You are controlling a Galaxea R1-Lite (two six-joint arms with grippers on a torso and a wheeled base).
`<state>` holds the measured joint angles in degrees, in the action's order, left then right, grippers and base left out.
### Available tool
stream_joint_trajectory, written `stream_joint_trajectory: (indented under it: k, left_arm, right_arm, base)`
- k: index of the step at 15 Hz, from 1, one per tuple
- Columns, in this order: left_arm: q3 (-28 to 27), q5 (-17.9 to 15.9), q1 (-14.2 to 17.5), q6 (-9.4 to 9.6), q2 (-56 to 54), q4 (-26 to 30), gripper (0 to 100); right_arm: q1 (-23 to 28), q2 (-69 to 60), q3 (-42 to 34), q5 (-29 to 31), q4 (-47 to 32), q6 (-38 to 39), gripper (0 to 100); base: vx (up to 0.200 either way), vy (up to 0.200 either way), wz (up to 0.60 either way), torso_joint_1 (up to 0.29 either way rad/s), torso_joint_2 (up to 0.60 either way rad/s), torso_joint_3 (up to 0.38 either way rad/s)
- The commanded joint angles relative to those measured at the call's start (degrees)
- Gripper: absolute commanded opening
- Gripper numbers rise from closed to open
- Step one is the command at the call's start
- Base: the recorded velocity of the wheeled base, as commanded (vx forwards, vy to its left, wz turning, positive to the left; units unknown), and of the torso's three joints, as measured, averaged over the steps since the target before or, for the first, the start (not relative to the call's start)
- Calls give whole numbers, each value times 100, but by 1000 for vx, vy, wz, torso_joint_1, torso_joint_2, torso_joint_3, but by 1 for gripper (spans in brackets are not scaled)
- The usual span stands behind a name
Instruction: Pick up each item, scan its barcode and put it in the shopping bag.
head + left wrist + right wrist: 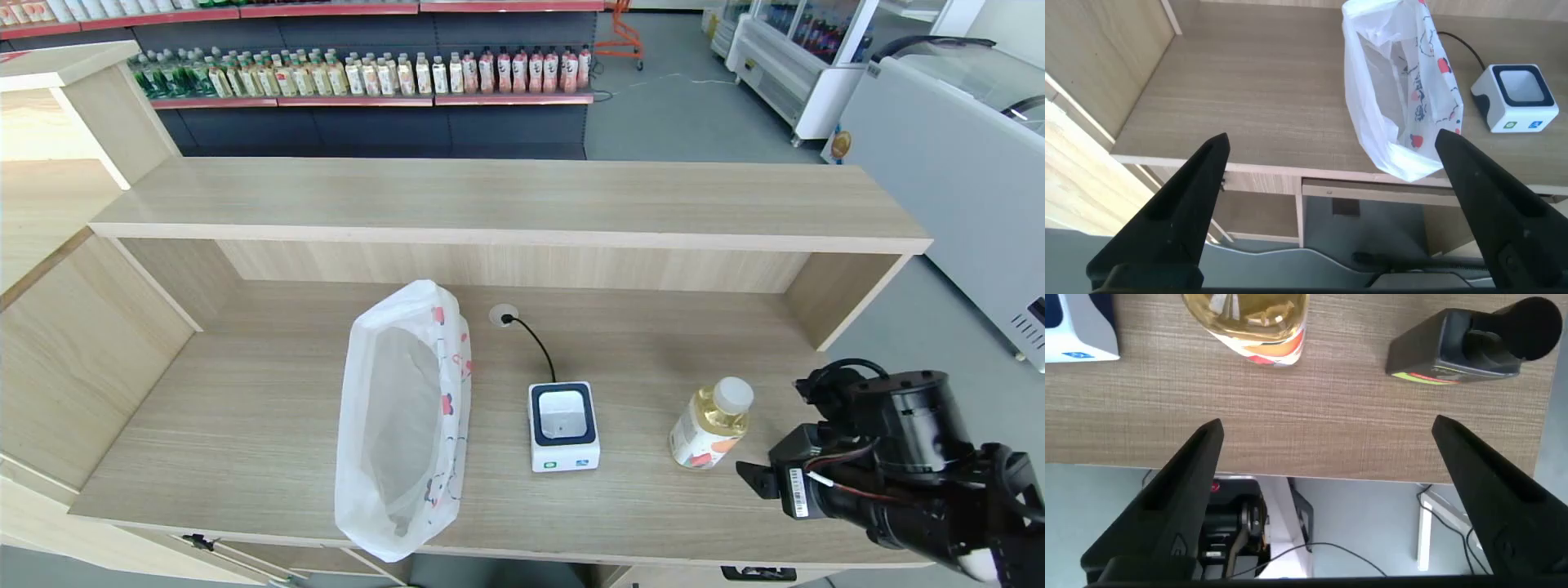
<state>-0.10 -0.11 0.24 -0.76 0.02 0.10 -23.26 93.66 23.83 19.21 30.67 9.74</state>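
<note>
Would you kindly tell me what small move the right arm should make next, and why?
Likely ease the right end effector forward to straddle the bottle: it is open and empty, with the bottle ahead of it, standing untouched on the counter right of the scanner.

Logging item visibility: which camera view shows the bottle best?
The head view: the bottle stands whole, cap to base, right of the scanner. The right wrist view catches only part of its body, cropped at the frame edge. The left wrist view faces the shopping bag instead.
</note>
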Motion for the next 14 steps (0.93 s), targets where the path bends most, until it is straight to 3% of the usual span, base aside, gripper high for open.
stream_joint_trajectory:
  k: [1, 6, 12, 14]
  left_arm:
    - [1, 2, 2, -4, -2, -1, 100]
    - [1, -7, 2, -4, -2, -1, 100]
    - [1, 2, 2, -4, -2, -1, 100]
    - [1, 2, 2, -4, -2, -1, 100]
  right_arm:
    - [-258, 952, -10, 188, 413, -7, 100]
    - [-618, 1972, 333, 645, 1556, -104, 100]
    - [-592, 2332, 552, 654, 2233, -394, 100]
    - [-583, 2587, 596, 628, 2742, -816, 100]
  base:
    - [0, 0, 0, 0, 0, 0]
    - [0, 0, 0, 0, 0, 0]
    - [0, 0, 0, 0, 0, 0]
    - [0, 0, 0, 0, 0, 0]
